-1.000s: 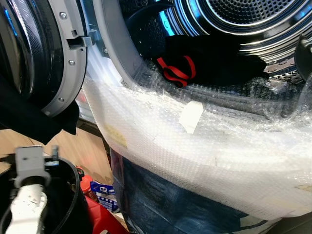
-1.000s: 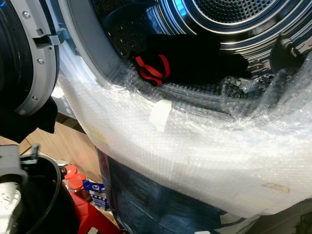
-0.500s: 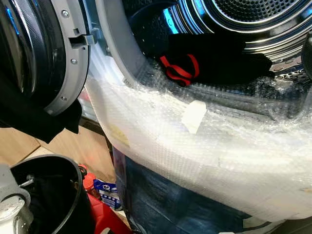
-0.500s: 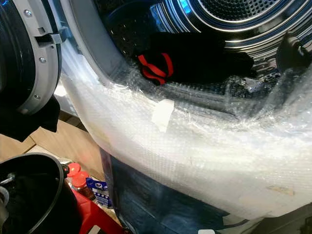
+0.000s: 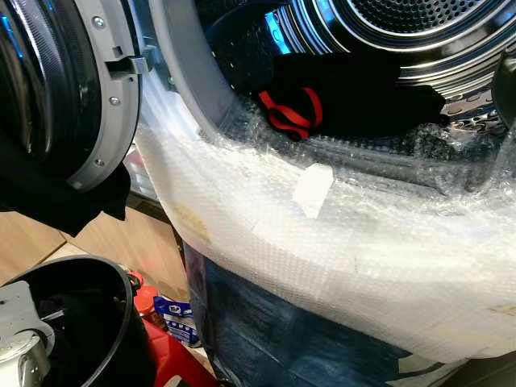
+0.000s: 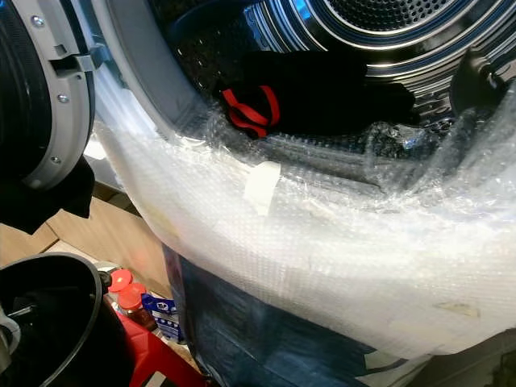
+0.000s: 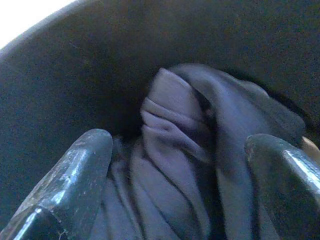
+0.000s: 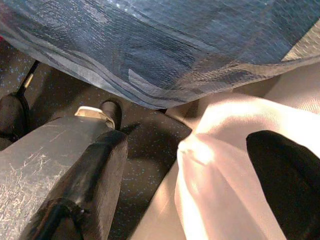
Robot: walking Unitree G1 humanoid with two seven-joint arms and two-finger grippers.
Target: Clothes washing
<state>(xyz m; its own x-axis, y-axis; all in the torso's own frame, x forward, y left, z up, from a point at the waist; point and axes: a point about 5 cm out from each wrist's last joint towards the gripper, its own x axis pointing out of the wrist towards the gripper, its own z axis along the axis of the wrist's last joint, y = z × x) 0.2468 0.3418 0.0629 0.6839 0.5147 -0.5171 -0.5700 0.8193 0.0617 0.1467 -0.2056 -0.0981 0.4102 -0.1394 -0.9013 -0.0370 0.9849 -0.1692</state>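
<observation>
Left gripper (image 7: 177,185) down inside the black bucket (image 5: 121,298), fingers (image 7: 75,170) spread wide, nothing clamped. Between the two fingers, a crumpled dark garment (image 7: 185,150), bluish-grey in the wrist camera, bunched in folds at the bucket's bottom; whether the fingertips touch the cloth, cannot tell. Beyond the fingers, the bucket's dark inner wall (image 7: 150,45) curving round.

Right gripper (image 8: 185,190) hanging low, fingers (image 8: 95,170) also wide apart, holding nothing. Ahead of them, a speckled dark floor (image 8: 150,145) and a pale cloth (image 8: 225,165) lying between and just past the fingertips; above that, the washer's blue-wrapped lower front (image 8: 165,45).

From the head cameras: washing machine (image 5: 266,330) close in front, door (image 5: 72,89) swung open to the robot's left, with a black cloth (image 5: 56,201) draped off its lower edge. Bubble wrap (image 5: 363,242) covering the front below the opening, a small strip of tape (image 5: 313,189) stuck on it. Inside the steel drum (image 5: 419,40), a black garment (image 5: 355,93) resting at the bottom near the opening, with a red strap (image 5: 290,113) looped at its near end. Beside the bucket, at the foot of the machine, red-capped bottles (image 6: 125,294) and a red object (image 6: 153,355).
</observation>
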